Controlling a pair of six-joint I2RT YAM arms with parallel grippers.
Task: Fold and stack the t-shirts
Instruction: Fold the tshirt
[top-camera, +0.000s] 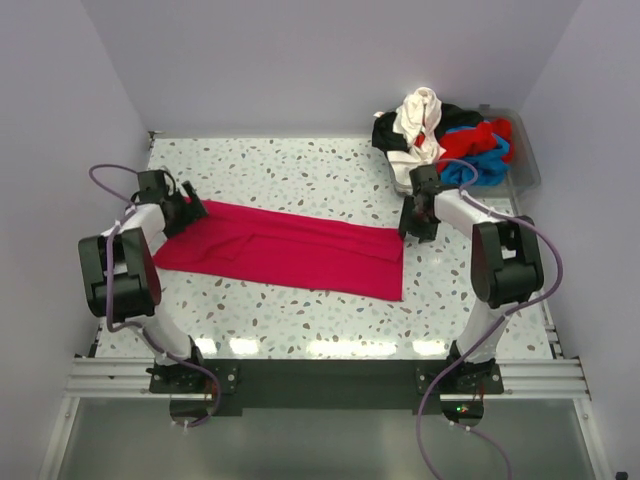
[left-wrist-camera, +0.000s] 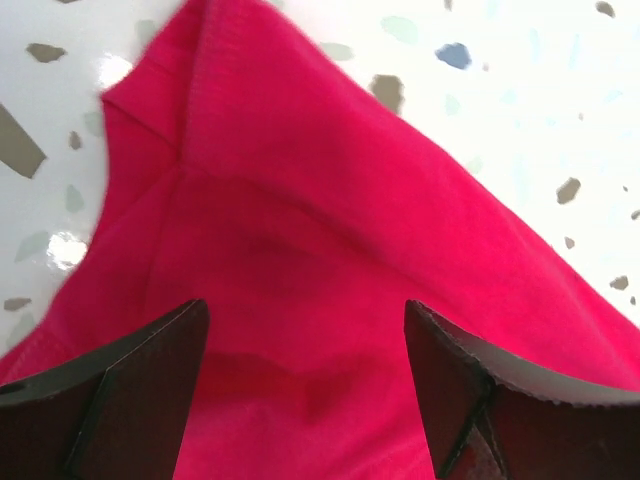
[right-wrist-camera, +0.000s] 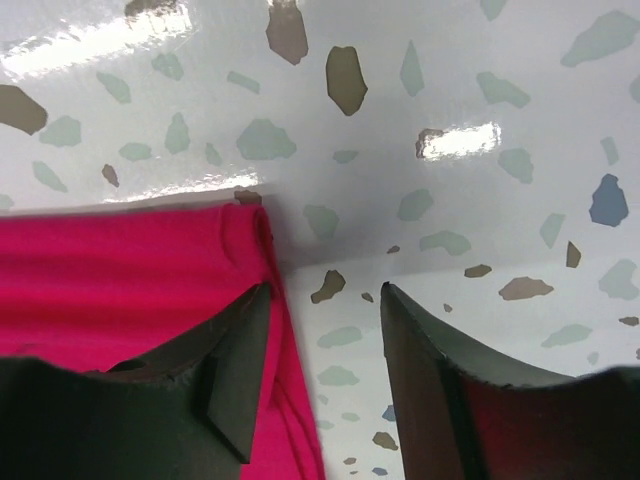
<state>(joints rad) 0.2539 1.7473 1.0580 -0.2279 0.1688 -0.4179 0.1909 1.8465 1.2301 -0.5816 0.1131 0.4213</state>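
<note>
A red t-shirt (top-camera: 285, 247) lies folded into a long flat strip across the middle of the table. My left gripper (top-camera: 190, 212) is open over its left end; in the left wrist view the red cloth (left-wrist-camera: 320, 250) fills the space between the jaws, nothing gripped. My right gripper (top-camera: 413, 226) is open at the shirt's right end; its left finger (right-wrist-camera: 235, 350) lies over the red hem (right-wrist-camera: 150, 290) and its right finger (right-wrist-camera: 430, 370) is over bare table.
A clear bin (top-camera: 525, 160) at the back right holds a pile of t-shirts (top-camera: 440, 135) in white, black, red and blue. The speckled table (top-camera: 300, 170) ends at walls on the left, back and right.
</note>
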